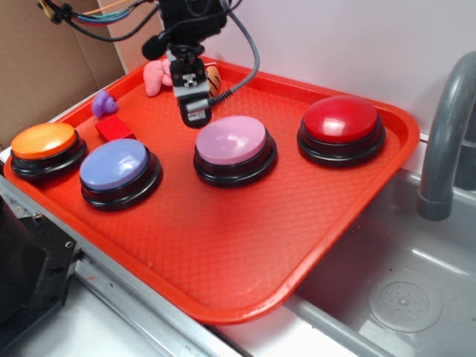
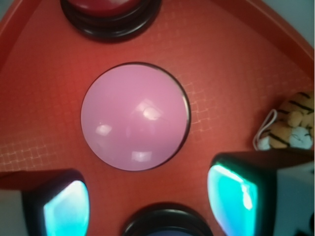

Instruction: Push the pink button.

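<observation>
The tool [image 1: 195,111] hangs above the far left edge of the pink button [image 1: 231,140], its fingers [image 2: 66,209] wide apart, holding nothing.

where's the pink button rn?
Exterior view: pink button sits mid-tray, between the blue button and red button, just below the gripper. Wrist view: centred.

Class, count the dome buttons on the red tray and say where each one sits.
4: orange button far left, lavender-blue button beside it, pink button centre, red button right. None seems hidden.
</observation>
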Controlling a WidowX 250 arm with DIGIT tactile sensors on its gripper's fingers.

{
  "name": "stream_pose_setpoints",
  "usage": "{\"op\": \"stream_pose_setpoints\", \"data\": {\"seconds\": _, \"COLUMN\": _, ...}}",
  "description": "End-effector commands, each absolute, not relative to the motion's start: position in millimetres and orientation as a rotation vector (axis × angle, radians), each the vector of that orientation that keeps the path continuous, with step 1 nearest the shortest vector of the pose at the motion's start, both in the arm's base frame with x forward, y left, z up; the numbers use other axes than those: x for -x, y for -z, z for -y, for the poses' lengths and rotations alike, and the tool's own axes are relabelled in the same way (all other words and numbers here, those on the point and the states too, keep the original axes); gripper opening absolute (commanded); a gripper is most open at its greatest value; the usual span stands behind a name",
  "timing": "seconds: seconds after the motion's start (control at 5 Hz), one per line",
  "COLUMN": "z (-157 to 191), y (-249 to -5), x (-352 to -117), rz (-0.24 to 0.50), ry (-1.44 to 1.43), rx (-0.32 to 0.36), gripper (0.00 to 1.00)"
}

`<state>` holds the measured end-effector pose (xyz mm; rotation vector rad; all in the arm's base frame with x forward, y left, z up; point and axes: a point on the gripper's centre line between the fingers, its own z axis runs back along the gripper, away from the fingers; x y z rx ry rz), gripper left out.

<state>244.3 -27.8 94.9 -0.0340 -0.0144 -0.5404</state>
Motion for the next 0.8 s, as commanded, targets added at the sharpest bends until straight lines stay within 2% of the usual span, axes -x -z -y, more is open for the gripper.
{"op": "stream_pose_setpoints", "data": {"seconds": 0.0, "z": 27.1, "y": -118.6, "x": -246.3, "rz": 0.104, "ry": 0.527, "rx": 0.024, "gripper": 1.00}}
{"op": "stream_pose_setpoints", "data": {"seconds": 0.4, "z": 24.8, "y": -127.2, "x": -240.6, "rz": 0.114, "ry": 0.510, "rx": 0.027, "gripper": 1.00}}
{"op": "stream_pose_setpoints", "data": {"seconds": 0.6, "z": 22.1, "y": -159.7, "x": -219.8, "rz": 0.148, "ry": 0.496, "rx": -0.044, "gripper": 1.00}}
